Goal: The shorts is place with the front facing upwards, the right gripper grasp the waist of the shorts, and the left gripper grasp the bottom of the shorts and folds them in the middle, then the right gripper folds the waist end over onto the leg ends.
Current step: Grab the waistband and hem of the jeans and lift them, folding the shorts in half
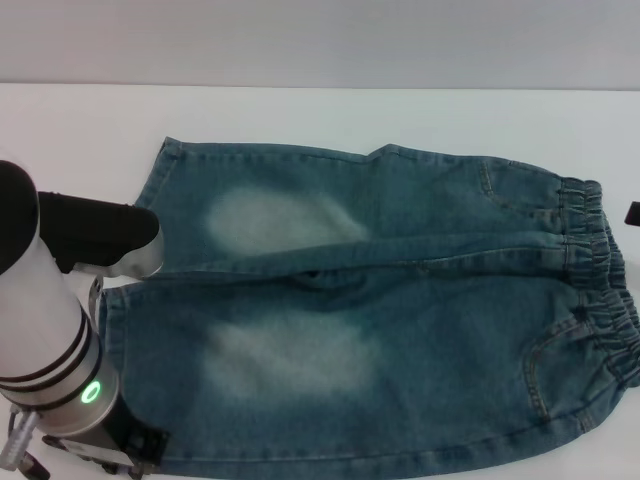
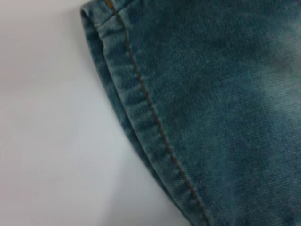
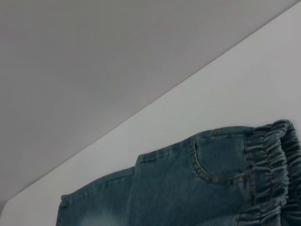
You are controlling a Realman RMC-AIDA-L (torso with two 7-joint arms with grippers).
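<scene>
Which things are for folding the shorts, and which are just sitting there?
For the job:
shorts, lying flat
waist
leg ends
left gripper, at the near leg's hem
right gripper, likely the dark tip beside the waist

Just there:
white table
grey wall

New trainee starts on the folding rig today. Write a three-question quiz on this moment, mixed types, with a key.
1. True or false: the shorts lie spread flat, unfolded.
2. Which end is the waist on in the head view? A) the robot's left B) the robot's right C) the near edge
3. Fill in: the left wrist camera looks down on a stitched ____ beside bare white table.

Key: 1 true; 2 B; 3 hem. The left gripper sits low by the near leg end, fingers hidden.
</scene>
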